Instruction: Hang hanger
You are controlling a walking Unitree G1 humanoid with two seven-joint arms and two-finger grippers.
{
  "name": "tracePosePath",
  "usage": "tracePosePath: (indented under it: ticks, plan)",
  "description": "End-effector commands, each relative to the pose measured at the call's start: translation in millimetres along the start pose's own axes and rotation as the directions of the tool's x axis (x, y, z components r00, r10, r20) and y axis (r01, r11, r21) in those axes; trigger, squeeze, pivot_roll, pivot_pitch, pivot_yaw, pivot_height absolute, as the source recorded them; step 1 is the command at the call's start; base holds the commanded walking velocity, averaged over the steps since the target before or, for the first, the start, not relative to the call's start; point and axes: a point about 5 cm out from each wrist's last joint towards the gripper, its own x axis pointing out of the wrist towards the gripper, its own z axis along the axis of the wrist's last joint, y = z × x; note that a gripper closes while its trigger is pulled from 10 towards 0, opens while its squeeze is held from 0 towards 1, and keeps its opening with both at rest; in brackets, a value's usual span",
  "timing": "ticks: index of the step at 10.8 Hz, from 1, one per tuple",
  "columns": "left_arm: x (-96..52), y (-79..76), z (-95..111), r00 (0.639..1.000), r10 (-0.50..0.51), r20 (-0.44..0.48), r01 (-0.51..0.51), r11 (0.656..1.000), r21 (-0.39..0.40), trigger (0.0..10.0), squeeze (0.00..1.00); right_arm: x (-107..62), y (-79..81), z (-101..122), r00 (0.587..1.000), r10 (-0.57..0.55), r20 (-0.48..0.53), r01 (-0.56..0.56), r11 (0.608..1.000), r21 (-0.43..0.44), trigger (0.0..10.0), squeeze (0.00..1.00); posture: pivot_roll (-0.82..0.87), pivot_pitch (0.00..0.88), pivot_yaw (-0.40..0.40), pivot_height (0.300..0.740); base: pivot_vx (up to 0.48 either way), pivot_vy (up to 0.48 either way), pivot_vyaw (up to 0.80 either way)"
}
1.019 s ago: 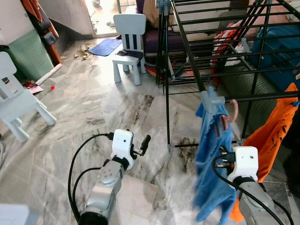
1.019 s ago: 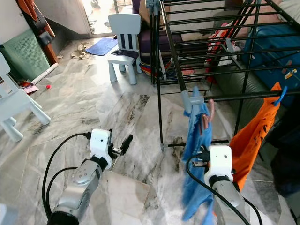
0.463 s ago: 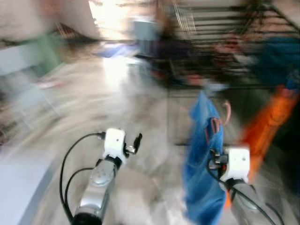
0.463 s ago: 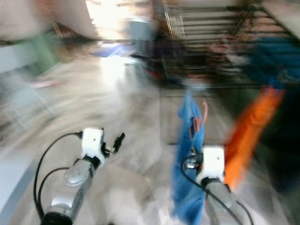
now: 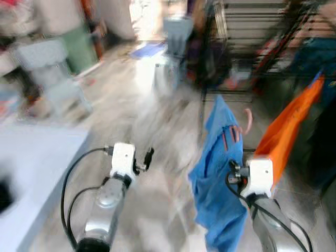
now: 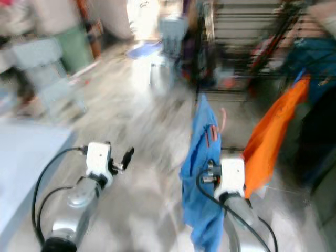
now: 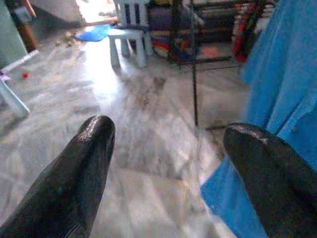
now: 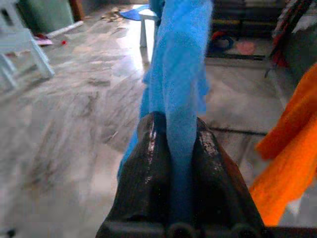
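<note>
right gripper (image 8: 176, 141): jaws pinching blue garment (image 5: 218, 173) with pink hanger (image 5: 247, 119) hook at top | left gripper (image 7: 168, 144): jaws spread, over marble floor (image 7: 148, 124) | head views blurred

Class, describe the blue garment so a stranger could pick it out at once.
Start at the black drying rack on the robot's right. In front of it, the blue garment hangs from the right pincer, shut on its fabric. Its orange neighbour hangs farther right.
</note>
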Motion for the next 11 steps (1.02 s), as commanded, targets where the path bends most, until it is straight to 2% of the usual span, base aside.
tracePosePath:
  ticks: [1, 2, 4, 6, 7, 8, 11]
  plan:
    - [4.2, -0.7, 8, 1.000, -0.010, 0.026, 0.010, 1.000, 0.017, 10.0, 0.00, 2.2, -1.0, 7, 0.999, -0.006, 0.033, 0.006, 1.000, -0.007, 10.0, 0.00, -0.11, 0.000, 0.074, 0.740, -0.349, 0.000, 0.00]
    - [5.2, -0.3, 10, 0.999, -0.013, 0.029, 0.012, 1.000, 0.021, 10.0, 0.00, 4.5, -1.4, 8, 0.999, -0.009, 0.038, 0.009, 1.000, -0.013, 10.0, 0.00, -0.10, 0.000, 0.075, 0.740, -0.345, 0.000, 0.00]
    - [5.1, 1.7, 15, 0.998, -0.017, 0.056, 0.015, 0.999, 0.032, 10.0, 0.00, 7.6, -1.7, 12, 0.999, -0.005, 0.049, 0.006, 1.000, -0.019, 10.0, 0.00, -0.09, 0.000, 0.070, 0.740, 0.000, 0.000, 0.00]
    - [0.4, 8.7, 19, 0.996, -0.009, 0.085, 0.008, 1.000, 0.006, 10.0, 0.00, 11.6, -1.1, 16, 0.998, 0.007, 0.056, -0.006, 1.000, -0.028, 10.0, 0.00, -0.08, 0.008, 0.065, 0.740, 0.000, 0.000, 0.00]
    - [-1.4, 7.5, 17, 0.997, -0.017, 0.079, 0.017, 1.000, 0.005, 10.0, 0.00, 12.7, -0.6, 16, 0.998, 0.013, 0.055, -0.011, 0.999, -0.034, 10.0, 0.00, -0.08, 0.009, 0.065, 0.740, 0.000, 0.000, 0.00]
    - [-2.6, -2.9, 14, 0.995, -0.067, 0.071, 0.068, 0.998, -0.012, 10.0, 0.00, 13.7, 0.8, 16, 0.998, 0.019, 0.055, -0.017, 0.999, -0.047, 10.0, 0.00, -0.09, 0.007, 0.068, 0.740, 0.000, 0.000, 0.00]
    - [0.7, -10.3, 14, 0.993, -0.094, 0.070, 0.095, 0.995, -0.017, 10.0, 0.00, 11.3, -0.3, 13, 0.999, 0.012, 0.044, -0.009, 0.998, -0.068, 10.0, 0.00, -0.11, 0.003, 0.075, 0.740, 0.000, 0.000, 0.17]
